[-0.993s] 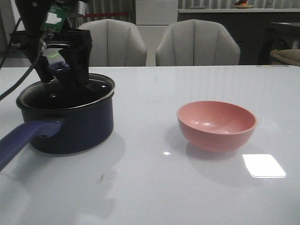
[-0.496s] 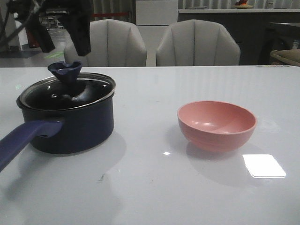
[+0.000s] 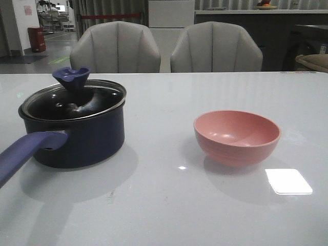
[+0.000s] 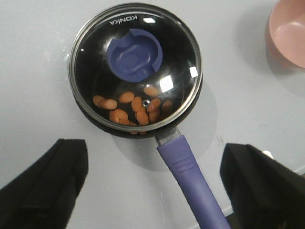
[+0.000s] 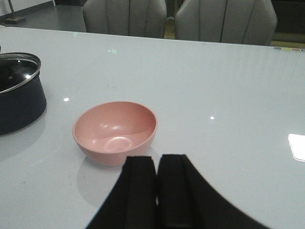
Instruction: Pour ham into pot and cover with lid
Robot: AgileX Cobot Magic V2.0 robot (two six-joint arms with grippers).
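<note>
Lid (image 3: 73, 100) seated flat on pot (image 3: 77, 136), left side of front view; blue knob (image 3: 72, 78) up top, purple handle (image 3: 23, 156) running to lower left edge. Ham (image 4: 131, 107) visible through glass, clustered on pot floor. Left gripper (image 4: 152, 183) high above pot, fingers spread wide, holding nothing. Right gripper (image 5: 156, 191) fingers pressed together, empty, well back from pink bowl (image 3: 237, 137). Bowl empty, right of centre on white table (image 3: 169, 205), well apart from pot.

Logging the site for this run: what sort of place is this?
Probably a dining or meeting area, not a real kitchen: a big white table, two padded chairs behind it, and a counter at the back.
</note>
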